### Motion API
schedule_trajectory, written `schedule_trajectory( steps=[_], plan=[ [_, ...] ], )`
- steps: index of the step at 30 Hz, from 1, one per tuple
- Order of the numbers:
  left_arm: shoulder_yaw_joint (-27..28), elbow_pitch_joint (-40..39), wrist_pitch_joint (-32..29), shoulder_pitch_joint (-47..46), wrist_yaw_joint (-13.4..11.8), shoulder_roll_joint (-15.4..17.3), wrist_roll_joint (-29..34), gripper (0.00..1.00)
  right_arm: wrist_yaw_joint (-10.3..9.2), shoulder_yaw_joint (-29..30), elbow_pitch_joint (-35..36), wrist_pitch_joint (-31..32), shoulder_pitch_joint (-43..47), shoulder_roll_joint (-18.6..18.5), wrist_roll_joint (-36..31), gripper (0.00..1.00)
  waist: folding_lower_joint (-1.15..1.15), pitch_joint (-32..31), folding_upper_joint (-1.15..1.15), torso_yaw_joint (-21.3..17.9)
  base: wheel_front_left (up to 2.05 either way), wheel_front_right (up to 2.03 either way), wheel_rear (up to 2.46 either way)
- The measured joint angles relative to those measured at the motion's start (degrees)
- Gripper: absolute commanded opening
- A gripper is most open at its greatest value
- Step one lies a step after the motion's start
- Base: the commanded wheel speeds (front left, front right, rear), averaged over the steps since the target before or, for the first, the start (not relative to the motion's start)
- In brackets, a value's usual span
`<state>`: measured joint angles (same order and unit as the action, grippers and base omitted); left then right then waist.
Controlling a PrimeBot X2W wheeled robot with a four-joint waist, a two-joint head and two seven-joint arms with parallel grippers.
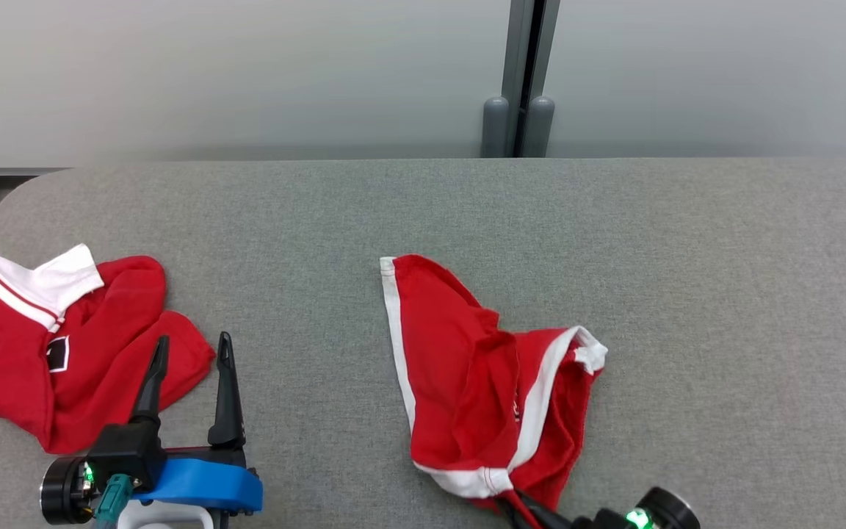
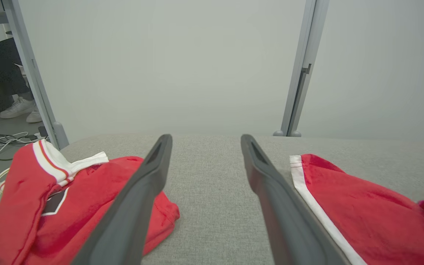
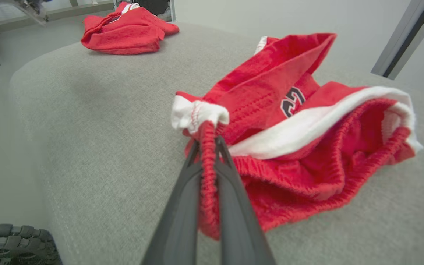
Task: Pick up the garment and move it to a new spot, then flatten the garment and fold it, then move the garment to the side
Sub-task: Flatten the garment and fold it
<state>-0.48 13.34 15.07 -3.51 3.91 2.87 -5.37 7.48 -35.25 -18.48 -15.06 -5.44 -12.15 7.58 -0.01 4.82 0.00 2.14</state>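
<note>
- The grey bench carried two red pieces of clothing, both in loose heaps, so the task looked to be in its opening stage.
- The garment, a pair of red shorts with white trim, lay crumpled near the middle of the bench, toward its near edge. It was bunched and twisted with one leg opening gaping; nothing about it was flattened or folded.
- A red shirt with a white collar sat rumpled at the bench's left end, well apart from the shorts and untouched by either gripper.
- The left gripper hung over the bench's near-left part, just beside the shirt, with its fingers spread wide and nothing between them.
- The right gripper, at the bench's near edge, was clamped tight on the shorts' gathered red waistband — a firm pinch, with the elastic running down between the fingers.
- By my reading the grasp was made but little else. The carry to a new spot on the bench, the flattening, the fold and the final shift to the side all remained — most of the job.
</note>
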Motion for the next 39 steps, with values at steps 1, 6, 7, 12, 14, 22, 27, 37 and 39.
schedule_trajectory(
  steps=[1, 6, 7, 12, 14, 22, 27, 37, 39],
  plan=[
    [0.02, -0.01, 0.00, 0.15, 0.00, 0.00, 0.00, 1.00, 0.00, -0.40, 0.30, 0.01, 1.18, -0.26, -0.27, 0.00, 0.00, -0.13, 0.00, -0.14, 0.00, 0.00, 0.00],
    [0.30, 0.18, 0.00, 0.92, 0.13, 0.01, 0.08, 1.00, 0.01, 0.83, 2.29, 0.02, 4.81, -0.23, 0.35, 1.00, 0.00, -0.78, 0.00, -0.88, 0.00, 0.00, 0.00],
    [0.30, 0.19, 0.00, 1.04, 0.13, 0.01, 0.07, 1.00, 0.00, 1.71, 3.08, 0.02, 4.88, -0.18, 0.37, 1.00, 0.00, -0.97, 0.00, -1.01, 0.00, 0.00, 0.00],
    [0.22, 0.32, 0.00, 1.55, 0.13, 0.00, 0.07, 1.00, 0.01, 5.10, 7.17, 0.01, 5.73, -0.36, -0.63, 1.00, 0.00, -1.89, 0.00, -1.46, 0.00, 0.00, 0.00],
    [0.23, 0.29, 0.00, 1.66, 0.13, 0.01, 0.07, 1.00, 0.00, 6.39, 8.81, 0.01, 5.75, -0.45, -0.79, 1.00, 0.00, -2.11, 0.00, -1.58, 0.00, 0.00, 0.00],
    [0.38, 0.04, 0.00, 1.80, 0.13, 0.00, 0.24, 1.00, 0.01, 13.46, 13.26, 0.01, 5.47, -0.60, -0.76, 1.00, 0.00, -2.25, 0.00, -1.62, 0.00, 0.00, 0.00],
    [0.60, -0.03, 0.00, 1.86, 0.13, 0.00, 0.23, 1.00, 0.01, 18.42, 12.94, 0.01, 4.15, -0.52, -1.56, 1.00, 0.00, -2.04, 0.00, -1.49, 0.00, 0.00, 0.00],
    [0.15, -0.13, 0.00, 1.81, 0.00, 0.00, -0.10, 1.00, 0.01, 24.42, 5.80, 0.96, -0.61, 0.69, -3.52, 1.00, 0.01, -1.44, 0.00, -0.78, 0.00, 0.00, 0.00],
    [-0.03, -0.13, 0.00, 1.63, 0.00, 0.01, -0.10, 1.00, 0.01, 24.31, 3.22, 1.70, -1.50, 0.94, -3.69, 1.00, 0.01, -1.25, 0.00, -0.39, 0.00, 0.00, 0.00]
  ],
)
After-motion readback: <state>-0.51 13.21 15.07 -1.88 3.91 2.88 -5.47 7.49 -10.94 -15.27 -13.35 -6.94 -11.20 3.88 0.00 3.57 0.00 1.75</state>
